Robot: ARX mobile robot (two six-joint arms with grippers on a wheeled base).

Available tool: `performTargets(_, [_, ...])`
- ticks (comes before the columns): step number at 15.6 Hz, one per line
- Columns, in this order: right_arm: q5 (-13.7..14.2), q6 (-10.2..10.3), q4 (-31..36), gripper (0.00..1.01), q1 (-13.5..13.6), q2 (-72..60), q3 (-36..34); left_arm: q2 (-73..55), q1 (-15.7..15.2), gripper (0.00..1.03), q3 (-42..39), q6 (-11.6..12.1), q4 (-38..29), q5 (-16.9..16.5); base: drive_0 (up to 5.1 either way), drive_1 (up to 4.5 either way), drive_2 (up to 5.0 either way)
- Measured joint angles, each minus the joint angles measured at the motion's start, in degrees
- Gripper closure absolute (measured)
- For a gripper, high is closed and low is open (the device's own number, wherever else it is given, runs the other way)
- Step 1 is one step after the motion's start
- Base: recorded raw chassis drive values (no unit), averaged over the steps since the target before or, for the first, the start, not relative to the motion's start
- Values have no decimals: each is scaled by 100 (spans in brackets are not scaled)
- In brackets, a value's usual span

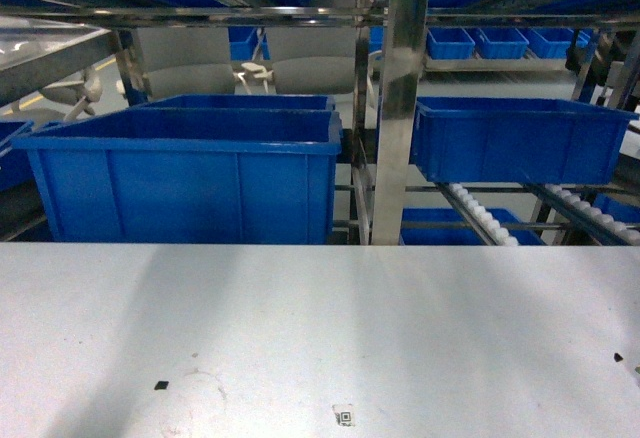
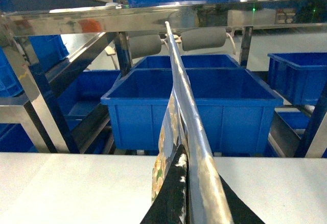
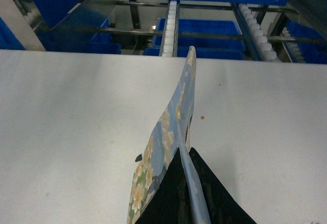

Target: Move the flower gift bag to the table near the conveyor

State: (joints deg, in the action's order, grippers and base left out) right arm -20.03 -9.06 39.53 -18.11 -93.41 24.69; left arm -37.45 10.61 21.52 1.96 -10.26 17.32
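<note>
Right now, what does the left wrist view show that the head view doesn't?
Left wrist only: the left tool shut on the flower gift bag, seen edge-on above the table.
Head only: the QR sticker, black specks, and the roller conveyor; no bag or tool.
Both: the large blue bin and steel racking behind the table.

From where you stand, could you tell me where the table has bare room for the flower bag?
The table lies bare from the blue bins and roller rack down to its QR sticker. Behind that edge it is crowded.
</note>
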Motion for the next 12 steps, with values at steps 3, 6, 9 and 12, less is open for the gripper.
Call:
performTargets(3, [-35,-293,44,99,57,-225,70,0,0,101,0,0,2,0,0,0,0])
performTargets(6, [-11,-527,232,99,203,-227,118,0,0,101,0,0,2,0,0,0,0])
performTargets(9, [9,-627,87,99,208,-304,122,0,0,101,0,0,2,0,0,0,0])
performTargets(12, [7,-780,-435,98,393,-195,247,0,0,101,0,0,0,0,0,0,0])
